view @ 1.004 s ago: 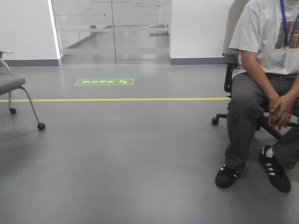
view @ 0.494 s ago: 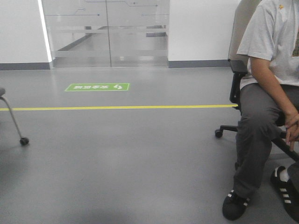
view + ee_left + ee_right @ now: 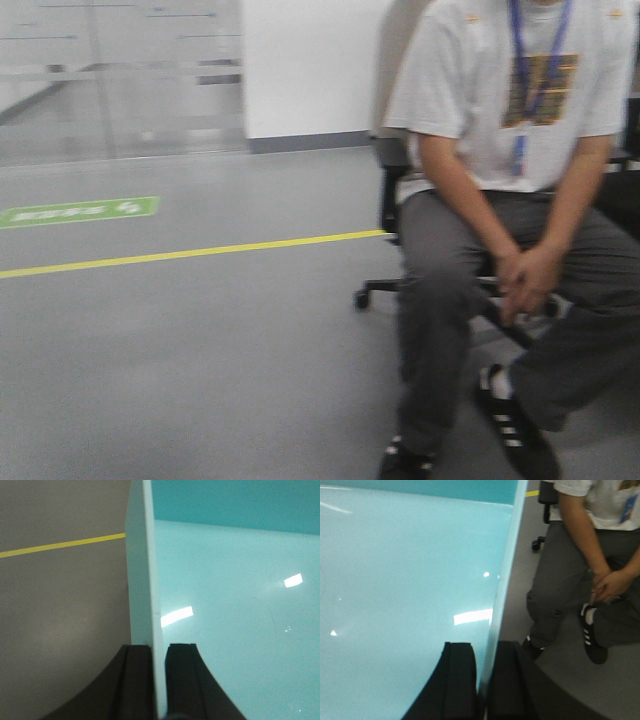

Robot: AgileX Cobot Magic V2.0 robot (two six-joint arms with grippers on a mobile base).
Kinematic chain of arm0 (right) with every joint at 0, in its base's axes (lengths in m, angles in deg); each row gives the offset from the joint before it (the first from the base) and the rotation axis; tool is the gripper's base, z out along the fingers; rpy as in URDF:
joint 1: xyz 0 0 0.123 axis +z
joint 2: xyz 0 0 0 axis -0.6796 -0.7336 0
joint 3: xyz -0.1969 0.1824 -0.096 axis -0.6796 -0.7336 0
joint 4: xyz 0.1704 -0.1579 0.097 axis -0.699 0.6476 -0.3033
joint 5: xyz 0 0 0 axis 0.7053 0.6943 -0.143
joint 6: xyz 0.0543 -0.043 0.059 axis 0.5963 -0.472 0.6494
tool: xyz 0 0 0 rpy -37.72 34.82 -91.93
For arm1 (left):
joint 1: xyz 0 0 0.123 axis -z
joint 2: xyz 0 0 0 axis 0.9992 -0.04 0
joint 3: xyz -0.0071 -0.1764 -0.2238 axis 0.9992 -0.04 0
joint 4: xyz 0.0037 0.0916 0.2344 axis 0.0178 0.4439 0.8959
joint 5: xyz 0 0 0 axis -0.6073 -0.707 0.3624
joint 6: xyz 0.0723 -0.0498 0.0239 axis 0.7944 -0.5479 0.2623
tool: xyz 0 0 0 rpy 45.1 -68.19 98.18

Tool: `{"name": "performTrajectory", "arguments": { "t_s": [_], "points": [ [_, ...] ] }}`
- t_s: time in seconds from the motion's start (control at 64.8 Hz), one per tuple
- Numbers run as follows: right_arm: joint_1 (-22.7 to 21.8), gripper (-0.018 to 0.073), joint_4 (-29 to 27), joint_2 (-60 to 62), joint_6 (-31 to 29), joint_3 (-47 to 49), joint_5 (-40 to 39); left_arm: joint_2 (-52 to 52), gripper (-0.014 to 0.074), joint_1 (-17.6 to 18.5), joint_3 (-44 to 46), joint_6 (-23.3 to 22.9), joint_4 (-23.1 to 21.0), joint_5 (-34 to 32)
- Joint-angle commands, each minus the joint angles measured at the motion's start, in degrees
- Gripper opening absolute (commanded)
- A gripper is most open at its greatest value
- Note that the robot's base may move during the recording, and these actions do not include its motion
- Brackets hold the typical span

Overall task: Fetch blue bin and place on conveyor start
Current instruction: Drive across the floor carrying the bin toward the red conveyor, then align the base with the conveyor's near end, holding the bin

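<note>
The blue bin (image 3: pixel 235 590) is a pale aqua plastic tub carried above the floor between both arms. In the left wrist view my left gripper (image 3: pixel 159 652) is shut on its left wall, one black finger (image 3: pixel 137 680) outside and the other inside. In the right wrist view the blue bin (image 3: pixel 400 580) fills the left side, and my right gripper (image 3: pixel 485 652) is shut on its right wall, one finger (image 3: pixel 460 680) inside. The bin's inside looks empty. The conveyor start is out of view. Neither gripper nor the bin shows in the front view.
A seated person (image 3: pixel 510 200) in a white shirt and grey trousers sits on a black wheeled chair (image 3: pixel 385 200) close ahead on the right, feet (image 3: pixel 515 430) on the floor. A yellow floor line (image 3: pixel 190 250), a green floor sign (image 3: pixel 80 211) and glass doors (image 3: pixel 120 80) lie left.
The front view has swung to the right: the person has shifted from the right edge toward the middle and looms closer, while the doors, green sign and grey chair slid left.
</note>
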Motion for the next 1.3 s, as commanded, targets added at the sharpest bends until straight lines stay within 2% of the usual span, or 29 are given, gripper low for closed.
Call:
{"name": "performTrajectory", "arguments": {
  "t_s": [0.0, 0.185, 0.309, 1.281],
  "points": [
    [-0.6, -0.0153, 2.8, 0.77, -1.34, 0.68, -0.85, 0.82, -0.0111, -0.07, 0.48, 0.25, -0.08, -5.53],
    [-0.6, -0.0153, 2.8, 0.77, -1.34, 0.68, -0.97, 0.82, -0.0111, -0.07, 0.48, 0.25, 0.25, -6.1],
    [-0.6, -0.0153, 2.8, 0.77, -1.34, 0.68, -0.97, 0.82, -0.0111, -0.07, 0.48, 0.25, 2.02, -6.1],
    [-0.6, -0.0153, 2.8, 0.77, -1.34, 0.68, -1.08, 0.82, -0.0111, -0.07, 0.48, 0.25, 2.03, -6.31]
  ]
}}
